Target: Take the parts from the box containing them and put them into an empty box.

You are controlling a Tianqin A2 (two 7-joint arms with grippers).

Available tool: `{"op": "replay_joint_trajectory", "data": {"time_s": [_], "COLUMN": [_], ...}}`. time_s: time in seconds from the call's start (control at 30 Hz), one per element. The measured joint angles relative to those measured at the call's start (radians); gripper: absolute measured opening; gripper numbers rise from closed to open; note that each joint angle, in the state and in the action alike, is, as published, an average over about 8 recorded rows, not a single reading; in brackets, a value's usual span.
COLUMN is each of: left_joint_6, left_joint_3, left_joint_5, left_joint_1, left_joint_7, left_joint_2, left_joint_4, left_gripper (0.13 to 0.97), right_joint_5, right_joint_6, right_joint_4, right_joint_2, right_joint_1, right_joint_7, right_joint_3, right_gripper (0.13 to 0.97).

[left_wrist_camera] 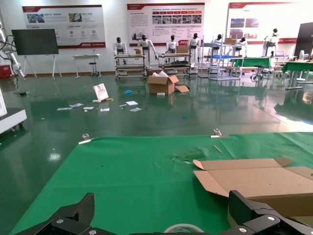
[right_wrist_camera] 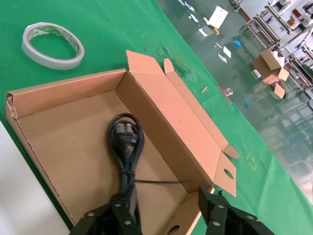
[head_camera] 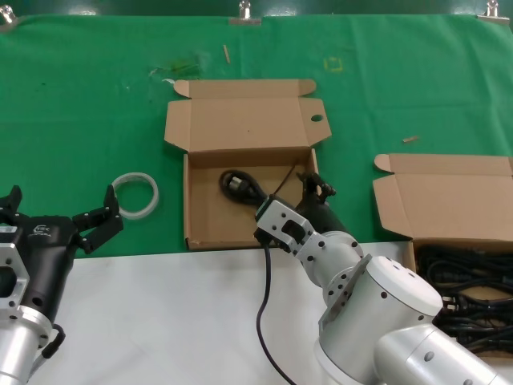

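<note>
One black power cord (head_camera: 240,186) lies coiled inside the middle cardboard box (head_camera: 186,200), whose lid flap has a small round hole (head_camera: 317,119). The right wrist view shows the same cord (right_wrist_camera: 126,142) on the box floor (right_wrist_camera: 63,142). My right gripper (head_camera: 315,188) hangs over this box's right wall, open; in the right wrist view (right_wrist_camera: 164,198) one finger stands by the cord's end and the other outside the wall. Several more black cords (head_camera: 465,281) fill the plain-flapped box (head_camera: 449,196) at the right. My left gripper (head_camera: 62,200) is open and empty at the left.
A white tape ring (head_camera: 135,195) lies on the green cloth between my left gripper and the middle box; it shows in the left wrist view (left_wrist_camera: 185,228) and the right wrist view (right_wrist_camera: 52,45). A white table surface (head_camera: 160,321) runs along the front.
</note>
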Motion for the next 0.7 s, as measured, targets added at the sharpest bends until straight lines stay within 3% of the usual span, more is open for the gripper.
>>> {"op": "replay_joint_trajectory", "data": {"time_s": [0.17,0.3,0.57,0.7], "left_joint_6": [0.0,0.0,0.0,0.0], "left_joint_3": [0.0,0.0,0.0,0.0], "left_joint_5": [0.0,0.0,0.0,0.0], "left_joint_1": [0.0,0.0,0.0,0.0], "left_joint_7": [0.0,0.0,0.0,0.0], "left_joint_2": [0.0,0.0,0.0,0.0], "left_joint_4": [0.0,0.0,0.0,0.0], "left_gripper": [0.966,0.966,0.966,0.966], "right_joint_5": [0.0,0.0,-0.004,-0.025], "right_joint_6": [0.0,0.0,-0.003,-0.018], "right_joint_4": [0.0,0.0,0.001,0.008], "right_joint_2": [0.0,0.0,0.0,0.0], "right_joint_1": [0.0,0.0,-0.003,-0.014], "right_joint_7": [0.0,0.0,0.006,0.038], "right_joint_3": [0.0,0.0,0.003,0.02], "right_gripper": [0.525,0.525,0.73,0.784]}}
